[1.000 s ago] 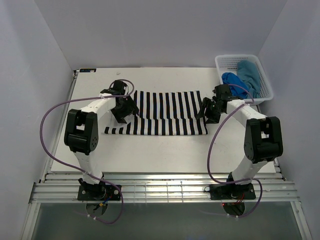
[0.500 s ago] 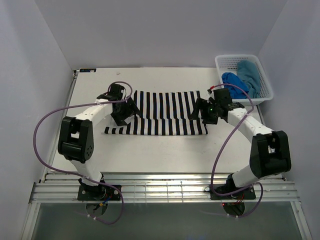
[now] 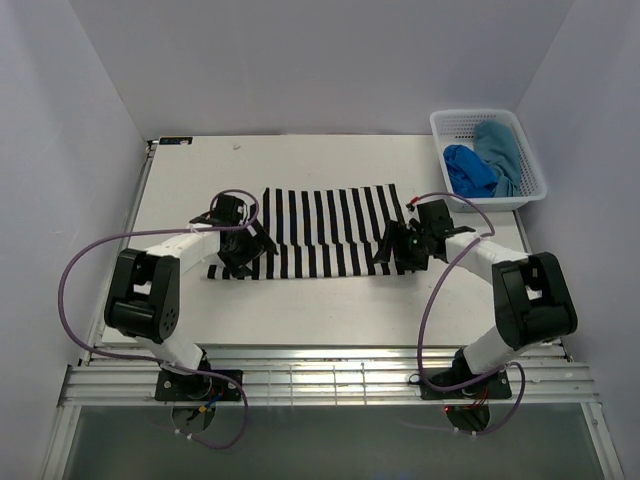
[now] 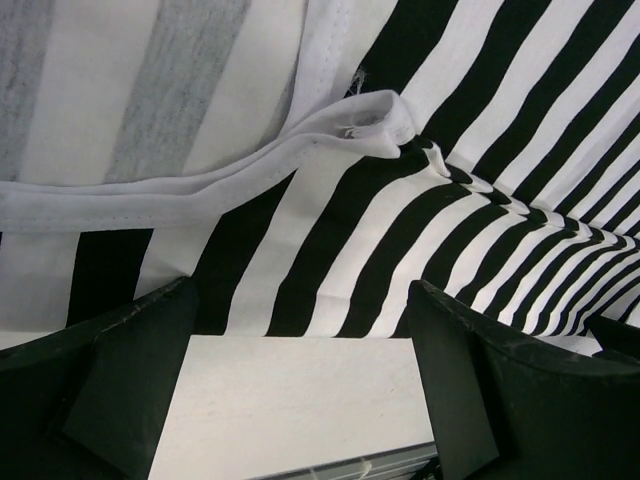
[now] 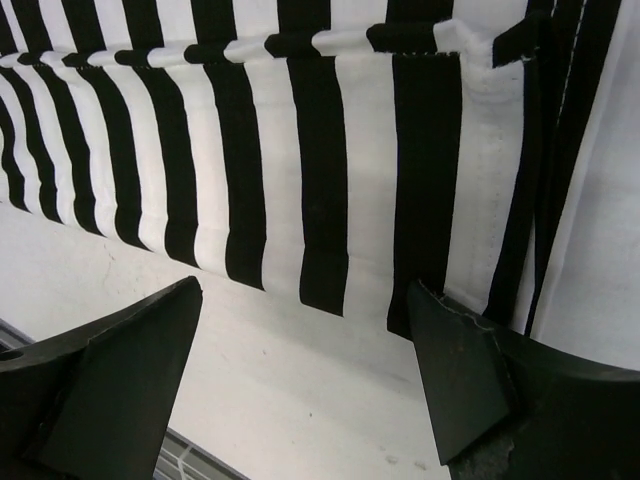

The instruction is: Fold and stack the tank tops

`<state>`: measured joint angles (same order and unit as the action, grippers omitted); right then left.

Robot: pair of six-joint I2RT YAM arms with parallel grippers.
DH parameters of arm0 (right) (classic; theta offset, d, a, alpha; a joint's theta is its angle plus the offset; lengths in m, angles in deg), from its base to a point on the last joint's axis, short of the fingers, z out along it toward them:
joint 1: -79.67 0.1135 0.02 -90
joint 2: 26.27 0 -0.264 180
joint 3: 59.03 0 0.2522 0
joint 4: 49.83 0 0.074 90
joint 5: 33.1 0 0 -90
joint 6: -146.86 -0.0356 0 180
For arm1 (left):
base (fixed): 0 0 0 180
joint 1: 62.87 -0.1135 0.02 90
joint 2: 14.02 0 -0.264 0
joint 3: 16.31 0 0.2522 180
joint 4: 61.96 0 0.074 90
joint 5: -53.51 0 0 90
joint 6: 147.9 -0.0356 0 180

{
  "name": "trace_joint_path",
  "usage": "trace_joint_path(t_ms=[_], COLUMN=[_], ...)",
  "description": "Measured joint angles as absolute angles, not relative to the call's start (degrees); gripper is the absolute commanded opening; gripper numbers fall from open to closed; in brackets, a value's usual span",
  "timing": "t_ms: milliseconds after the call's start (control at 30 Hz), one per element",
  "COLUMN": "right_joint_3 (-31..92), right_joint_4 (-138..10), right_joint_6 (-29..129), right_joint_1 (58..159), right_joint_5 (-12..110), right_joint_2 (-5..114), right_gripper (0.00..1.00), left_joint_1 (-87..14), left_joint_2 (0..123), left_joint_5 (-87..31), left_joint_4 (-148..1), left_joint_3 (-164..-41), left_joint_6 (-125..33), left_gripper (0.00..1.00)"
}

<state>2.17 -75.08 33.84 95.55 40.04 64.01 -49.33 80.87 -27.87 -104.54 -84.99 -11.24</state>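
From above, the black-and-white striped tank top (image 3: pixel 325 230) lies flat mid-table, its long axis running 9 to 3 o'clock and its stripes crossing that line. The left gripper (image 3: pixel 243 252) sits at its 8 o'clock corner, the right gripper (image 3: pixel 392 250) at its 4 o'clock corner. The royal blue top (image 3: pixel 468 170) and teal top (image 3: pixel 497 150) wait in the white mesh basket (image 3: pixel 447 125) at 2 o'clock.

In the left wrist view, the jaws are spread wide with nothing held, and a rolled white hem (image 4: pixel 300 140) lies ahead at 12 o'clock.

In the right wrist view, the jaws are likewise wide and empty, facing the near stitched edge (image 5: pixel 300 270).

A fold looks under way. For a square one, both grippers should pinch every layer at matching depth and travel level together.
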Motion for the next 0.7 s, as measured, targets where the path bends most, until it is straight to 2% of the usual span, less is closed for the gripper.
trace_joint_path(t_ms=[267, 400, 567, 700], right_joint_3=[-11.79, -15.9, -14.0, -7.01], right_joint_4=[-71.64, -74.4, -80.28, -82.2], right_joint_6=[28.66, 25.97, 26.19, 27.91], right_joint_1=[99.11, 100.25, 100.27, 100.27], right_joint_5=[40.06, 41.66, 44.19, 45.44], right_joint_2=[49.9, 42.86, 38.4, 39.6], right_gripper=[0.9, 0.9, 0.9, 0.9], left_joint_1=[-48.57, -48.39, -48.22, -48.11], left_joint_2=[65.09, 60.07, 59.67, 59.87], left_joint_5=[-27.45, -27.8, -28.15, -29.31], left_joint_4=[-106.33, -110.25, -114.9, -116.93], left_joint_3=[-70.04, -67.15, -71.2, -82.08], left_joint_6=[-7.55, -7.0, -8.03, -10.63], left_gripper=[0.98, 0.98, 0.98, 0.98])
